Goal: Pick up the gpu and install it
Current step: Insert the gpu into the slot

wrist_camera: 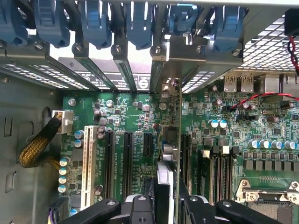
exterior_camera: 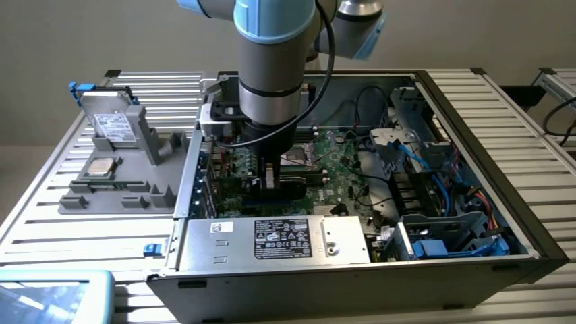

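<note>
The gpu is seen edge-on in the wrist view, a thin card standing upright over the green motherboard between the black expansion slots. Its metal end bracket reaches up to the case's rear slot openings, under the blue clips. My gripper is shut on the card, with one black finger on each side of it. In the exterior view the gripper hangs straight down inside the open computer case, low over the motherboard.
A silver labelled power supply fills the case's near side. Blue cables and drive cages crowd the exterior view's right. Outside the case, a grey tray holds a drive and a processor. A yellow braided cable lies beside the slots.
</note>
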Controlling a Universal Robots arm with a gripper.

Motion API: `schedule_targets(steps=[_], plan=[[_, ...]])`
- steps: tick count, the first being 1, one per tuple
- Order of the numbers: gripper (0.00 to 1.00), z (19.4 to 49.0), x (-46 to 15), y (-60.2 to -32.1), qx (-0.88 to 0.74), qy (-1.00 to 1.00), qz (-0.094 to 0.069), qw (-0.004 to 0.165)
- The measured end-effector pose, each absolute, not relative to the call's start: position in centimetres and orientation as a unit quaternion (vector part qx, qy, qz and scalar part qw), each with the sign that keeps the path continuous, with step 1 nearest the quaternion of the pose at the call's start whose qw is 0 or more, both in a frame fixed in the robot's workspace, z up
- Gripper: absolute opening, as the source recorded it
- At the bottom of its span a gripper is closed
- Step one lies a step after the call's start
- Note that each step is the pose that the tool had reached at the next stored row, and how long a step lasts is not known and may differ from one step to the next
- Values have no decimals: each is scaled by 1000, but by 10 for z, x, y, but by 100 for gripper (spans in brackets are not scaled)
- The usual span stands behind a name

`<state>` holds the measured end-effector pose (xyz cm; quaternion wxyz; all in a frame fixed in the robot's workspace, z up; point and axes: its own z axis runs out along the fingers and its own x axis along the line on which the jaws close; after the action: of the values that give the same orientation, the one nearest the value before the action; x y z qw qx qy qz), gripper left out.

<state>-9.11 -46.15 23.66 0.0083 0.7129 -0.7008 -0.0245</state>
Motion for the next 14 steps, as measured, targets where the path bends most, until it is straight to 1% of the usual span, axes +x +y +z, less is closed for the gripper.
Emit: schedule_targets(steps=[14], plan=[[29, 236, -91, -463, 713, -701, -26, 6]])
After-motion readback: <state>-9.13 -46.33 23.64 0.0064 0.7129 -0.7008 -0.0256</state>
